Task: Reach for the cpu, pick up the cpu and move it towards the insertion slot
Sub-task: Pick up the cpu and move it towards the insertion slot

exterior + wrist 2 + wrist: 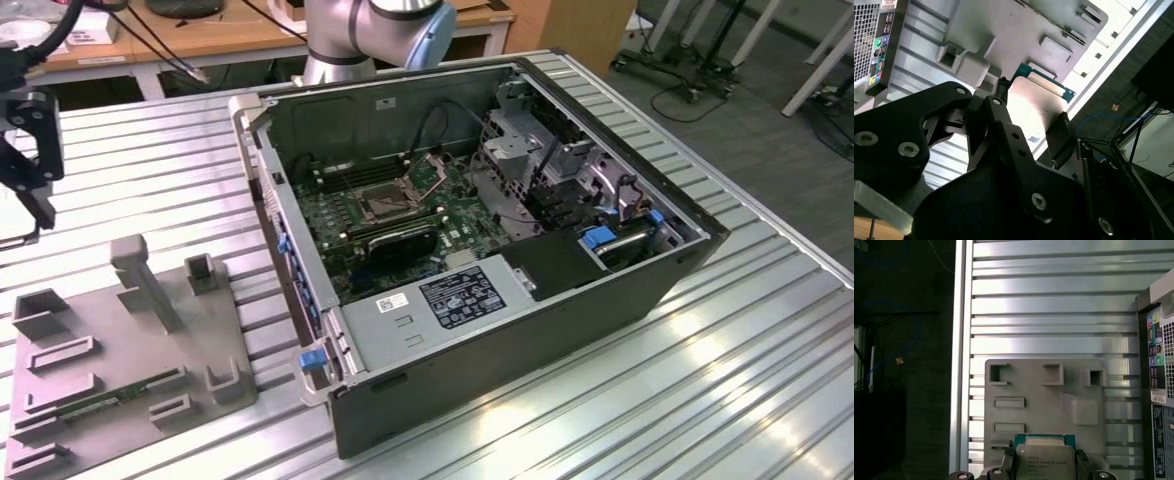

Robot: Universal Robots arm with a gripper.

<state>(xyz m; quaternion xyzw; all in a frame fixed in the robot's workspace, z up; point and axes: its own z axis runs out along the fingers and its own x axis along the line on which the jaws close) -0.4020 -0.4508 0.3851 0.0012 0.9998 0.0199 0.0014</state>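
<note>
The cpu, a pale silvery square plate with a green edge, sits between my gripper's two black fingers, which are shut on its sides. In the second wrist view the cpu shows as a pale plate held over the grey tray. In the exterior view my gripper hangs at the far left, above the table and apart from the computer case. The insertion slot, a dark square socket in a silvery frame, lies on the green board inside the open case, well to the exterior view's right of my gripper.
The grey tray with upright posts lies on the ribbed metal table, and a green memory stick rests in it. The case's walls, drive cage and cables surround the board. The table's edge runs beside the tray.
</note>
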